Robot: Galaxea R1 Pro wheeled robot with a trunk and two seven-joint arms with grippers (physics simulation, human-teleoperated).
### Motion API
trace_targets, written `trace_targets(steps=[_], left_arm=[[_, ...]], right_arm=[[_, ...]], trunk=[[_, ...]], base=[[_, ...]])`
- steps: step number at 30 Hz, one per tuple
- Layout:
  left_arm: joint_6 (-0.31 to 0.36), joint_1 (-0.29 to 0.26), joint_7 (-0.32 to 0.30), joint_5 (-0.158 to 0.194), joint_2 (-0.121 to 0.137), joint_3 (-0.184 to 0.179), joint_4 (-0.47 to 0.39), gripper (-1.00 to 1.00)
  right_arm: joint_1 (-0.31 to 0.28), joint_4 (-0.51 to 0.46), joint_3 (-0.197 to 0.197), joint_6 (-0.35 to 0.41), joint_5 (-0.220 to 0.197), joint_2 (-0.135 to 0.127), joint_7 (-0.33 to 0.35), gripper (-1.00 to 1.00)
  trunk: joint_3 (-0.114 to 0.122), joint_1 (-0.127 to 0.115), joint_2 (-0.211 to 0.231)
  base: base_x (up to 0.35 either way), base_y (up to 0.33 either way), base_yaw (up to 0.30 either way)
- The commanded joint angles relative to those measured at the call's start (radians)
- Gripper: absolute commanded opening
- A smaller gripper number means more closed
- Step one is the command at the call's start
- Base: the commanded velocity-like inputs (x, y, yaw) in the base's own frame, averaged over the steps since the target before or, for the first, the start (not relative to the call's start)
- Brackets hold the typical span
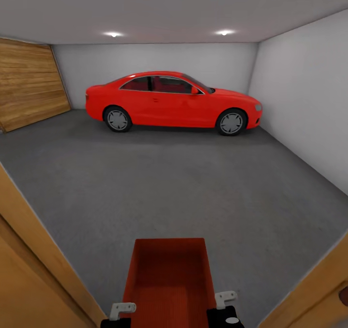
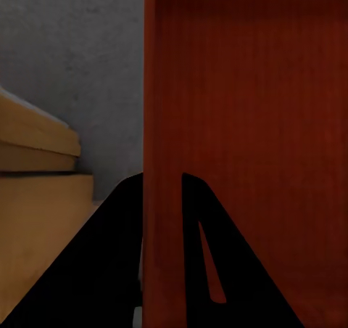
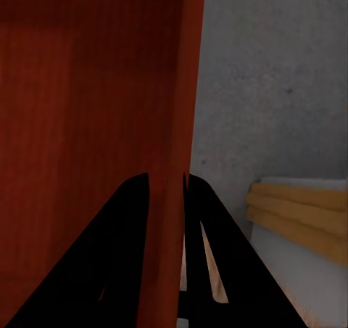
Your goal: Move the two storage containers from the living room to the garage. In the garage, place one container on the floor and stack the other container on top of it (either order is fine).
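The garage opens ahead: pale grey walls, two ceiling lights, a wooden garage door point(image 1: 30, 83) at the far left, and a red coupe point(image 1: 171, 100) parked side-on against the back wall. The dark grey concrete floor point(image 1: 193, 183) lies bare between the car and the robot, which stands in a wooden door frame point(image 1: 34, 255) at the threshold.

An orange-red storage container point(image 1: 169, 279) is carried low in front of the trunk, open top up, nothing inside. The left gripper point(image 2: 162, 190) is clamped on one thin side wall, a finger on each face; the right gripper point(image 3: 167, 190) is clamped on the opposite wall the same way. The container hangs above the floor, not resting on it.

The step in hand looks like the carry into the garage. The next move calls for rolling clear of the door frame, then lowering the container level onto open concrete, well away from the car, before both grippers let go. Whether this one goes down first or stacks on another cannot be told.

No brand, label or writing can be read anywhere
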Motion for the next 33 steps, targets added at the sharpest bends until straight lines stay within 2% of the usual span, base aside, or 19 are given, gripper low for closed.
trace_targets(steps=[1, 33], left_arm=[[-0.029, -0.001, 0.007, 0.004, 0.015, -0.006, -0.002, -1.0], [-0.029, -0.002, 0.007, 0.004, 0.015, -0.007, -0.002, -1.0]], right_arm=[[0.0, 0.004, 0.012, 0.004, -0.007, -0.027, -0.001, -1.0], [0.0, 0.004, 0.011, 0.004, -0.008, -0.027, -0.001, -1.0]], trunk=[[-0.002, 0.001, -0.001], [-0.002, 0.001, -0.001]], base=[[0.171, 0.0, 0.0], [0.167, 0.0, 0.0]])
